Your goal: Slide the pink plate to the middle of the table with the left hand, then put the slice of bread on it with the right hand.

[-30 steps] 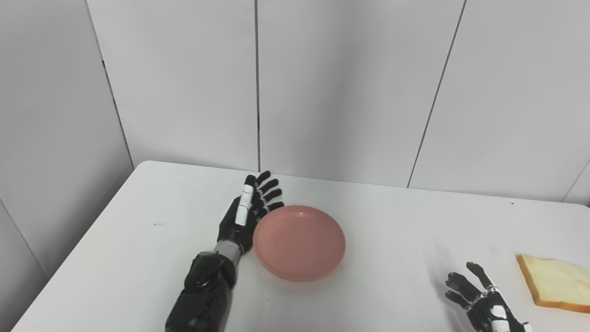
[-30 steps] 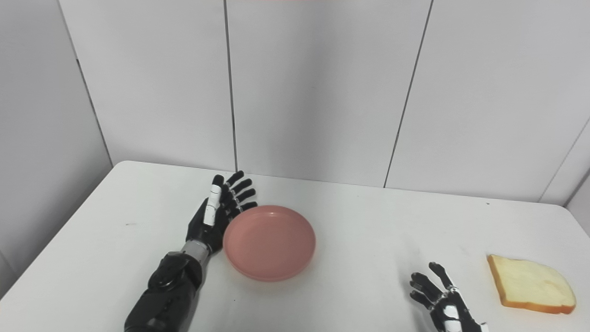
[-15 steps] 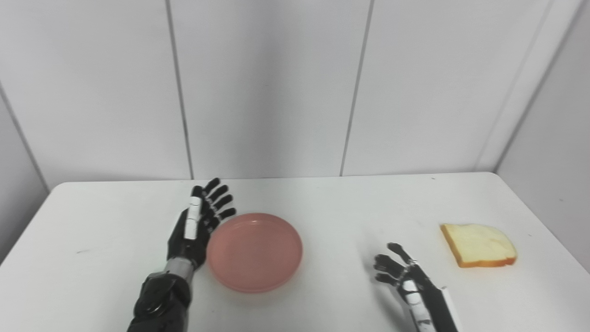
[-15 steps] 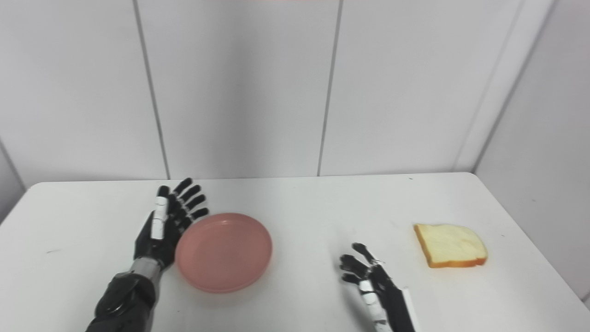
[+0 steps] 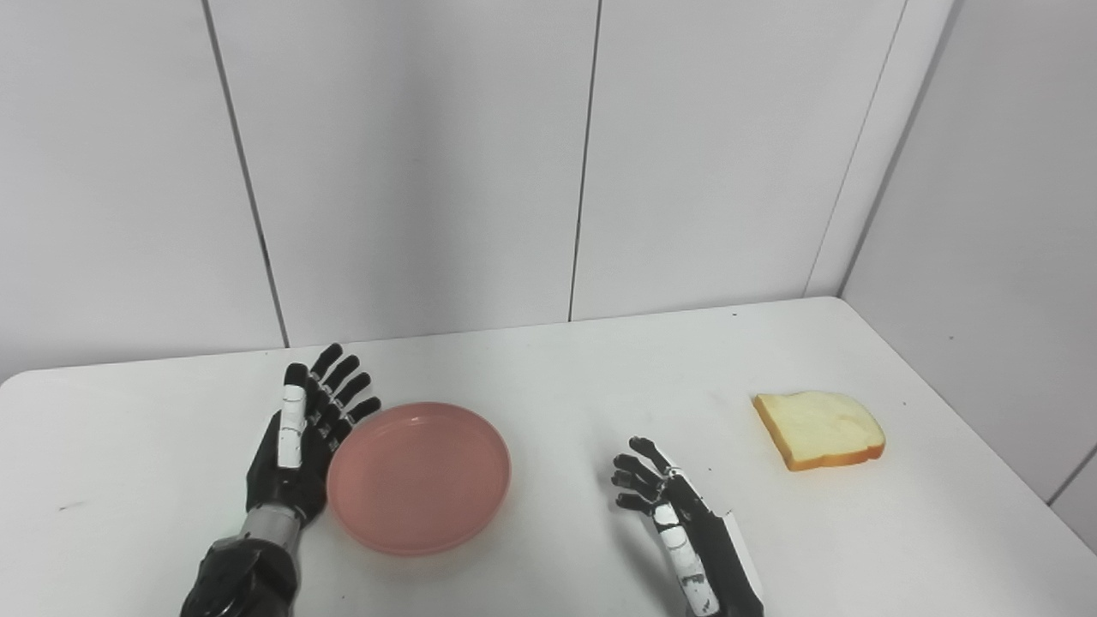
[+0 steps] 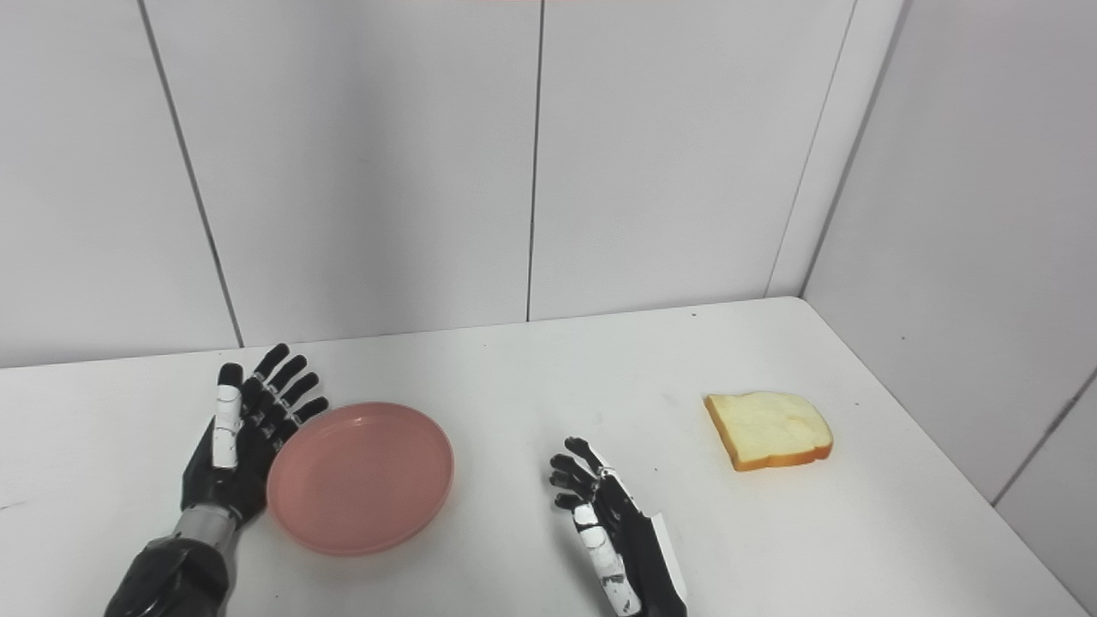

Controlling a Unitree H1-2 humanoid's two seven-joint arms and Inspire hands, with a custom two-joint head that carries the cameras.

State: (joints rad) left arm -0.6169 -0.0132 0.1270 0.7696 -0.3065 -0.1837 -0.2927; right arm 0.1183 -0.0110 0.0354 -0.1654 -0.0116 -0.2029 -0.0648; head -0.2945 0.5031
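Two hands rest open on the white tabletop [image 5: 548, 377]: the left hand [image 5: 296, 446] flat against the pink plate [image 5: 418, 476], the right hand [image 5: 664, 510] empty, with bare surface between it and the bread slice [image 5: 818, 417] far right.

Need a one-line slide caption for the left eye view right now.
Left hand open against the pink plate; right hand open, short of the bread slice.

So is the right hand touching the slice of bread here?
Apart. The left eye view shows bare white table between the right hand and the slice of bread.
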